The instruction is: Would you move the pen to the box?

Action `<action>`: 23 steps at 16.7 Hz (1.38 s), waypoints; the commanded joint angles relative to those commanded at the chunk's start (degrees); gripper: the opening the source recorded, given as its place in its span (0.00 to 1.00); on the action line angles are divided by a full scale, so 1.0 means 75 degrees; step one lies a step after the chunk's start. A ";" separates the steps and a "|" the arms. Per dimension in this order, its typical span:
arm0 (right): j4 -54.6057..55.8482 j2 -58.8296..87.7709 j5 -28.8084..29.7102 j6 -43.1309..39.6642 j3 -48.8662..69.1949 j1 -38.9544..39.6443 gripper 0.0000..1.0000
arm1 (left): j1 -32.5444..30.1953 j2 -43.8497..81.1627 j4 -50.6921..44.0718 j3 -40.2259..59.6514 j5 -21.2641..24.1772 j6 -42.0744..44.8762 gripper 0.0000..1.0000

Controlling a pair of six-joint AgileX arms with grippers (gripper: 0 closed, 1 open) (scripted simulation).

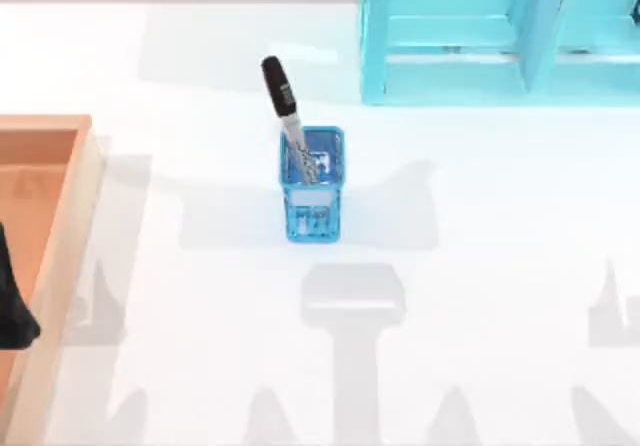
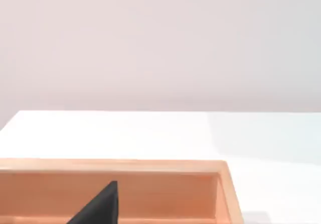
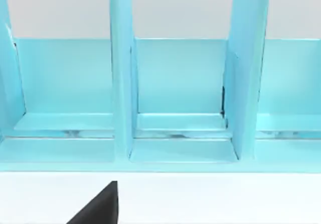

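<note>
At the table's left edge I see the box (image 1: 60, 226), its pale rim running along the side, and a dark piece of my left arm hangs over its floor there. In the left wrist view a black fingertip (image 2: 100, 206) shows above the box's orange-brown floor; how far apart the left fingers stand I cannot tell. Moving right, the pen (image 1: 287, 116) stands in the blue holder (image 1: 312, 191) near the table's middle, cap up, its long axis leaning up and to the left, toward the box. I judge my left arm the nearer one. The right wrist view faces the cyan shelf unit (image 3: 175, 83); its finger spread I cannot tell either.
</note>
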 joint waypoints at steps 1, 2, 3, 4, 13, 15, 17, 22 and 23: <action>0.0000 0.0000 0.0000 0.0000 0.0000 0.0000 1.00 | 0.0000 0.0000 0.0000 0.0000 0.0000 0.0000 1.00; 0.0000 0.0000 0.0000 0.0000 0.0000 0.0000 1.00 | 0.0000 0.0000 0.0000 0.0000 0.0000 0.0000 1.00; 0.0000 0.0000 0.0000 0.0000 0.0000 0.0000 1.00 | -0.0020 0.0075 0.0077 0.0061 0.0033 -0.0033 1.00; 0.0000 0.0000 0.0000 0.0000 0.0000 0.0000 1.00 | -0.0056 0.0229 0.0236 0.0175 0.0095 -0.0096 1.00; 0.0000 0.0000 0.0000 0.0000 0.0000 0.0000 1.00 | -0.0783 0.4855 0.4061 0.1886 0.1302 -0.1260 1.00; 0.0000 0.0000 0.0000 0.0000 0.0000 0.0000 1.00 | -0.1025 0.6481 0.4967 0.2176 0.1644 -0.1596 1.00; 0.0000 0.0000 0.0000 0.0000 0.0000 0.0000 1.00 | -0.1289 0.8135 0.5836 0.2419 0.1987 -0.1952 1.00; 0.0000 0.0000 0.0000 0.0000 0.0000 0.0000 1.00 | -0.1916 1.1815 0.7946 0.2886 0.2706 -0.2802 1.00; 0.0000 0.0000 0.0000 0.0000 0.0000 0.0000 1.00 | -0.2026 1.2401 0.8282 0.2966 0.2818 -0.2953 1.00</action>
